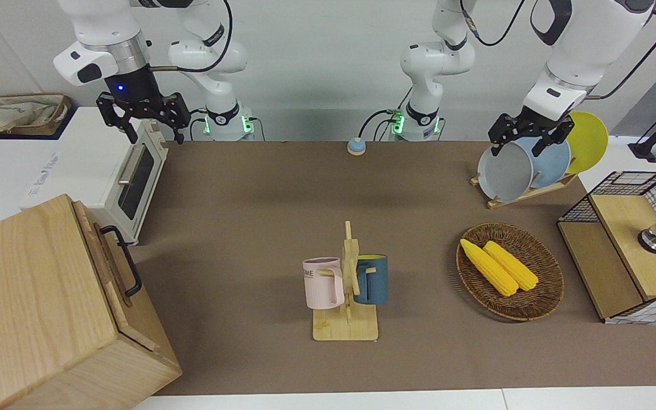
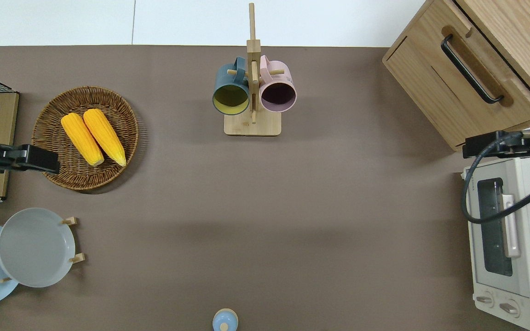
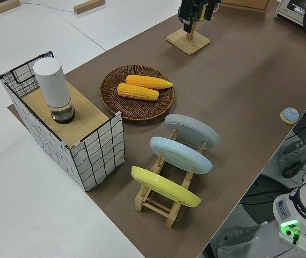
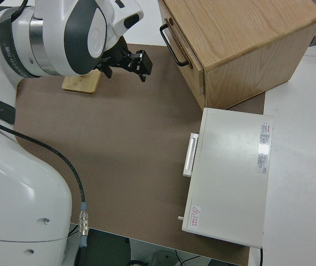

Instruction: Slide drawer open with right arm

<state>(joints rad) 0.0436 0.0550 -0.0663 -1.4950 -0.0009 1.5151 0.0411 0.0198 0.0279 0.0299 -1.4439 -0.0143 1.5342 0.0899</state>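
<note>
The drawer (image 1: 113,296) is a light-wood front with a black loop handle (image 1: 128,267) in a wooden cabinet at the right arm's end of the table, farther from the robots than the white toaster oven (image 1: 134,176). Its front (image 2: 435,92) sits flush with the cabinet, shut. My right gripper (image 1: 156,134), blue-lit at the wrist, hangs open and empty in the air over the oven's edge that faces the cabinet (image 2: 490,145). It is apart from the handle (image 4: 173,47), and its fingers (image 4: 143,61) are spread wide. The left arm is parked, its gripper (image 1: 524,145) open.
A wooden mug rack (image 1: 346,285) with a pink and a blue mug stands mid-table. A wicker basket (image 1: 550,296) with two corn cobs, a plate rack (image 1: 527,191) and a wood-and-wire-mesh box (image 1: 630,245) are toward the left arm's end. A small blue bell (image 1: 356,146) sits near the robots.
</note>
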